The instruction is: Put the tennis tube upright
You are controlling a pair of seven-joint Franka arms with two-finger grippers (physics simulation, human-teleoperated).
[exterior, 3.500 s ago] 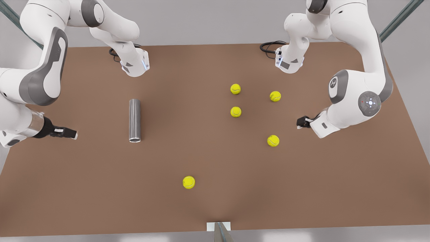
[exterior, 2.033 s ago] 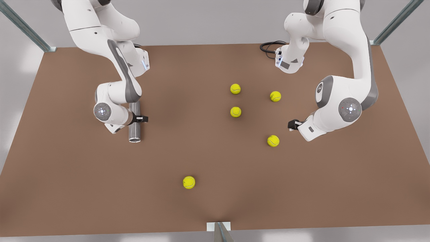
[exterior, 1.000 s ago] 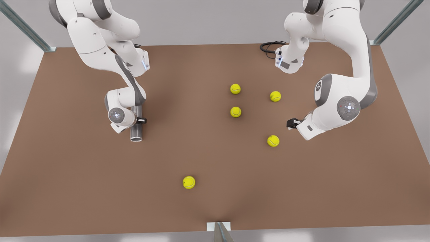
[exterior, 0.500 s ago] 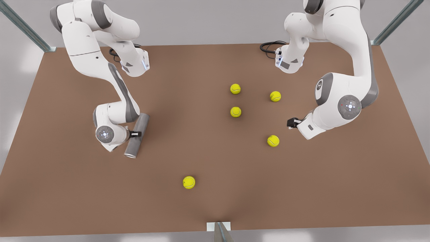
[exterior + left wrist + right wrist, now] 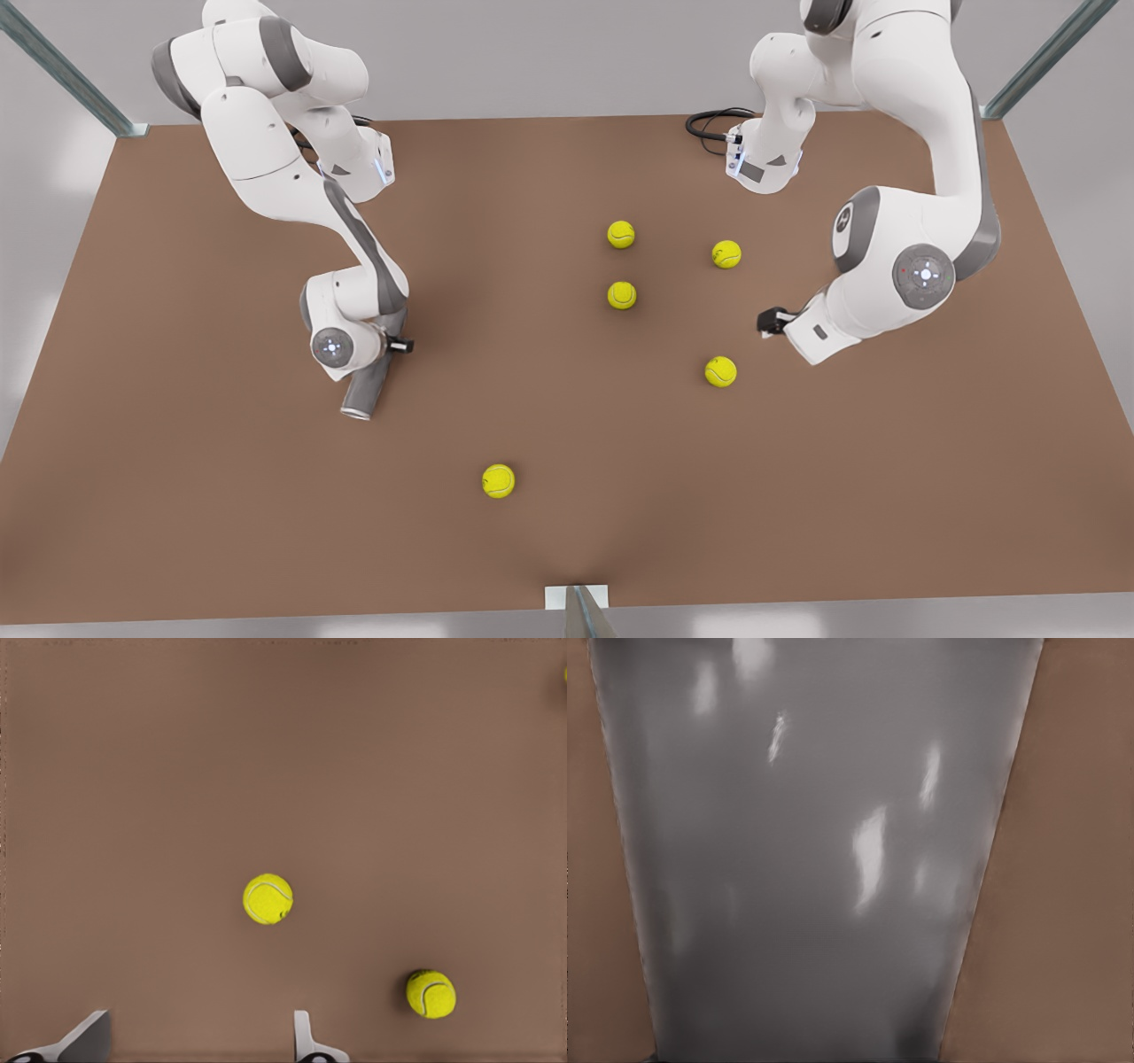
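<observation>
The dark grey metallic cylinder, the tennis tube (image 5: pixel 366 390), hangs tilted over the brown table (image 5: pixel 567 532), clamped mid-body by the right gripper (image 5: pixel 390 347); likely stiff, light, slippery; left gripper (image 5: pixel 769 324) waits, fingers (image 5: pixel 304 1038) apart.

No readable words, brand names or numbers are showing anywhere in these views. A small pale mark is sitting on the grey joint cap (image 5: pixel 848 221) of the arm at the front view's right, possibly a logo, but too small to read. The tennis balls (image 5: pixel 622 295) are carrying their curved white seams and some dark marks too small to read, and the tennis tube (image 5: pixel 815 859) is showing plain grey metal.
</observation>
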